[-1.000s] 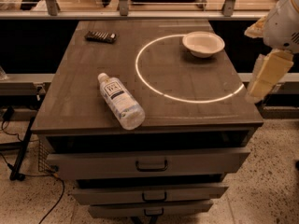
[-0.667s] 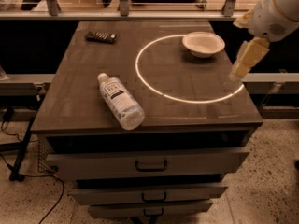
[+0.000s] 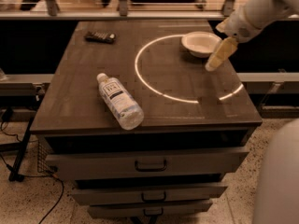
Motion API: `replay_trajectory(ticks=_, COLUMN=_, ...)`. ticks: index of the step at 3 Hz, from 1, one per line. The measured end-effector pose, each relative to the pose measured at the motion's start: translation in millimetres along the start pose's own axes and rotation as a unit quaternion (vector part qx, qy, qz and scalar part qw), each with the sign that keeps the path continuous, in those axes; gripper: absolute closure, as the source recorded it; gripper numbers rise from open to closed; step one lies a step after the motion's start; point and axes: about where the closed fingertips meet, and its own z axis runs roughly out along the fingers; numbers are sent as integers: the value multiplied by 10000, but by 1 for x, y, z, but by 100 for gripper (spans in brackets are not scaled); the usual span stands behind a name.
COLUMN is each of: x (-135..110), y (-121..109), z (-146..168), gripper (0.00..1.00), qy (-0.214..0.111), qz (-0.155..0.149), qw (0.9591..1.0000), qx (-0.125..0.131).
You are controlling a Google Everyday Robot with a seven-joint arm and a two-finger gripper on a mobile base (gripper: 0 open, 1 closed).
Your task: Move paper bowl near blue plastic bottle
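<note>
The paper bowl (image 3: 200,43), small, round and off-white, sits upright at the far right of the dark tabletop. The blue plastic bottle (image 3: 119,101), clear with a white cap and a white-and-dark-blue label, lies on its side at the front left. My gripper (image 3: 218,56) reaches in from the upper right on a white arm. Its yellowish fingers point down-left and hover just right of the bowl, close to its front edge, holding nothing.
A small dark remote-like object (image 3: 100,37) lies at the far left of the tabletop (image 3: 84,73). A bright ring of light (image 3: 140,80) marks the table's right half. Drawers (image 3: 149,164) are below. A white robot part (image 3: 280,181) fills the lower right corner.
My gripper has moved left and further over the table, from beyond the right edge to just beside the bowl. The bowl and the bottle have not moved.
</note>
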Motion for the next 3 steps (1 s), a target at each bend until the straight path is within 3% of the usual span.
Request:
replay_trajectory(ticks=1, x=-1, y=-16, z=32, gripper=0, qy=-98, qz=256, qw=9996, qx=-115)
replay_trajectory(ticks=3, x=-5, y=-26, z=60, gripper=57, qy=-91, qz=443, qw=9985, qx=-316)
